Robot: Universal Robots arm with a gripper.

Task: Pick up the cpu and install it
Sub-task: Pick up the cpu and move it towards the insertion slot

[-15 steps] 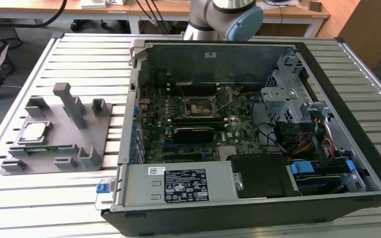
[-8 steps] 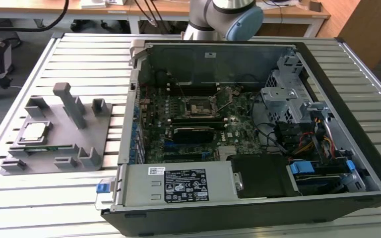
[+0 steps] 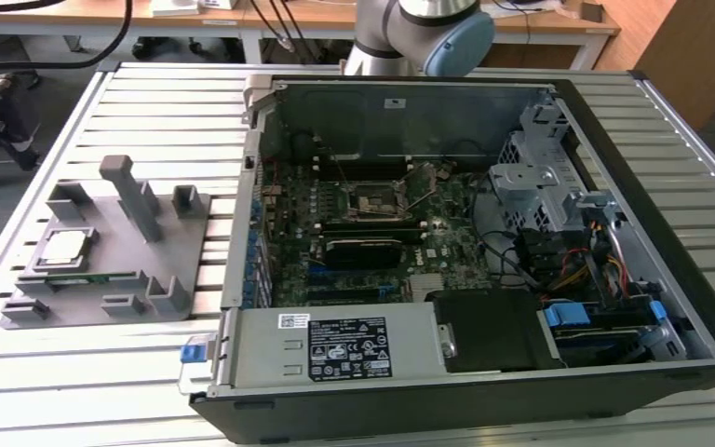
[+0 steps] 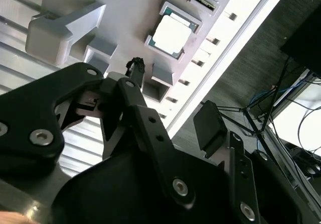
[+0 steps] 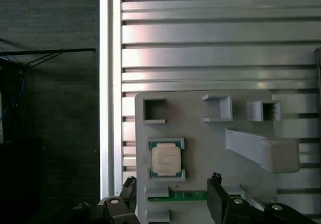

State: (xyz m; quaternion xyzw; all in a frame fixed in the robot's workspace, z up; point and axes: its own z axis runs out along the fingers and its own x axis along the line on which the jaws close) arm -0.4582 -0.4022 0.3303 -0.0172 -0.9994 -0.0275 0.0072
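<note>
**Exterior view.** The cpu (image 3: pixel 62 247) lay flat in a recess of the grey holder (image 3: pixel 109 253). The holder sat on the slatted tabletop (image 3: pixel 146 102), beside the open case (image 3: pixel 457 416).

**First wrist view.** The cpu (image 5: pixel 166 159) sat silver side up in the holder (image 5: pixel 200 148), with a green memory stick (image 5: pixel 178 196) just beside it. The end effector (image 5: pixel 172 186) hung over the holder, its fingers (image 5: pixel 216 191) apart and clear of the cpu.

**Second wrist view.** The end effector (image 4: pixel 173 98) was partly open above the holder (image 4: pixel 125 13), and the cpu (image 4: pixel 172 35) lay untouched in its recess.
</note>
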